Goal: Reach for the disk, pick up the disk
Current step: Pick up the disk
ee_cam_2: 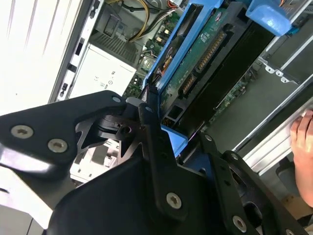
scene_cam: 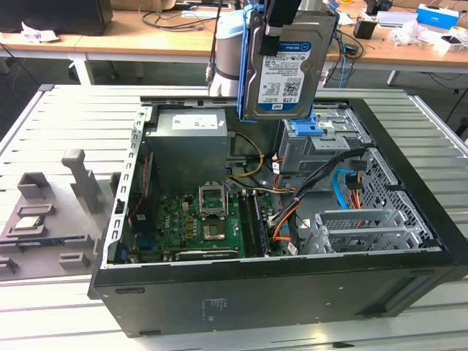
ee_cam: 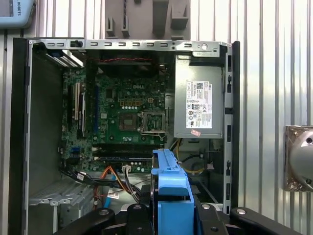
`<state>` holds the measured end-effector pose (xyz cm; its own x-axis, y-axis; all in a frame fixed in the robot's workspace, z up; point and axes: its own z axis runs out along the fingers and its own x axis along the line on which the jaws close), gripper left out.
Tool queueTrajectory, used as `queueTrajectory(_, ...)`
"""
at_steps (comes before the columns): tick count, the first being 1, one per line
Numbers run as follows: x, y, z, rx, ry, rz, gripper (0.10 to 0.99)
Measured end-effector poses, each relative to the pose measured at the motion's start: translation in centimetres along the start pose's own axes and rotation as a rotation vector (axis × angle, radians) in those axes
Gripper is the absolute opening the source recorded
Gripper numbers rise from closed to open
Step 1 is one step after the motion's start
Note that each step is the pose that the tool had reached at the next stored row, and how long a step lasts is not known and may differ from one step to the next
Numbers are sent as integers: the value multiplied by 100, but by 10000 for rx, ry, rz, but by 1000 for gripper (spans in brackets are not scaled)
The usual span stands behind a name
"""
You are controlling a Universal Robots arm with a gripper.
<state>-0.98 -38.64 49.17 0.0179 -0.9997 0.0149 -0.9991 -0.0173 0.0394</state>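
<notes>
So at this point we were basically done with the grab. The hand (scene_cam: 281, 29) was pinched tight on the top edge of the disk (scene_cam: 289, 69), and the disk hung upright straight below the hand, label side out, with its blue frame showing down both sides. In the second wrist view we could see the black fingers (ee_cam_2: 154, 147) pressed onto that blue frame, with the green circuit-board side of the disk running away from the hand. Reach: done. Pick up: we'd call that done too, since the whole disk sat above the open computer case (scene_cam: 278, 292) and, as far as we could tell, touched nothing but the hand. Just under the disk's lower edge was the metal drive cage (scene_cam: 322, 142). Further below the hand lay the motherboard (scene_cam: 205, 219) and the grey power supply (scene_cam: 191, 142), with a tangle of cables (scene_cam: 285, 212) beside them. The case lay on its side on a pale slatted metal tabletop (scene_cam: 66, 117), which also carried some grey fixtures (scene_cam: 80, 183) well off to one side of the hand. Beyond the hand was a cluttered wooden desk (scene_cam: 146, 40), so we figured it was a workshop or lab sort of room.
</notes>
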Motion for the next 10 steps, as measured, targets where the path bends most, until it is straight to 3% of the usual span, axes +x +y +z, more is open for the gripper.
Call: queueTrajectory(10,104,2,2,1,-1,0,369)
